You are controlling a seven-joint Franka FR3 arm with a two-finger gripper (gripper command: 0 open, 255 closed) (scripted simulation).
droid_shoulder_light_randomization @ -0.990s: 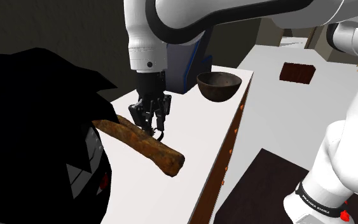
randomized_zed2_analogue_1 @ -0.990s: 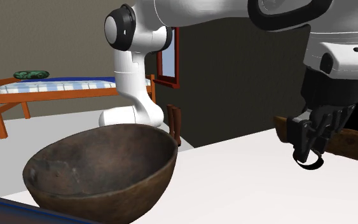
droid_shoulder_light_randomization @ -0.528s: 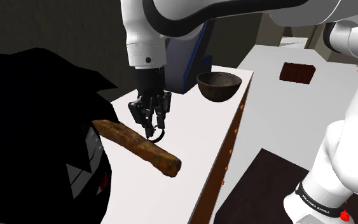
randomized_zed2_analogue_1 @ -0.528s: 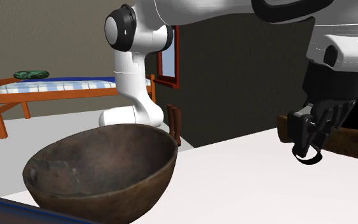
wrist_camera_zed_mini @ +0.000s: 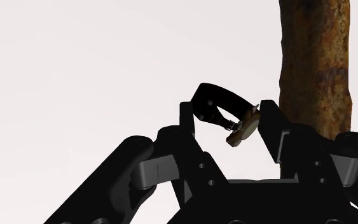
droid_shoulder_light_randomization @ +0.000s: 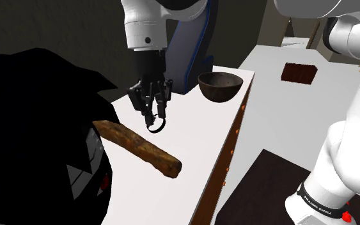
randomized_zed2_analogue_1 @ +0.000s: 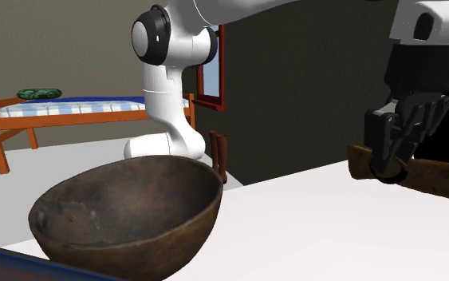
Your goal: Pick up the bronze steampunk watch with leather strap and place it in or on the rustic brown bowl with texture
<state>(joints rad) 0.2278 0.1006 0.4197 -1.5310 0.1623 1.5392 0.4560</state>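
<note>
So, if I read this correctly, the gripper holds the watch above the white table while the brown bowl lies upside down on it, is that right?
Not quite: the bowl stands upright with its opening facing up, as the second exterior view shows. The rest holds: the gripper is shut on the watch above the white table.

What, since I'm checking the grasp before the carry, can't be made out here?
1. Face of the watch: wrist view, edge-on and tiny, clasped in the gripper.
2. The watch itself: second exterior view, lost against the dark gripper and the brown bar.
3. Base of the bowl: second exterior view, cut by the bottom edge.
4. Far end of the bar: shoulder view, behind a black shape.
</note>
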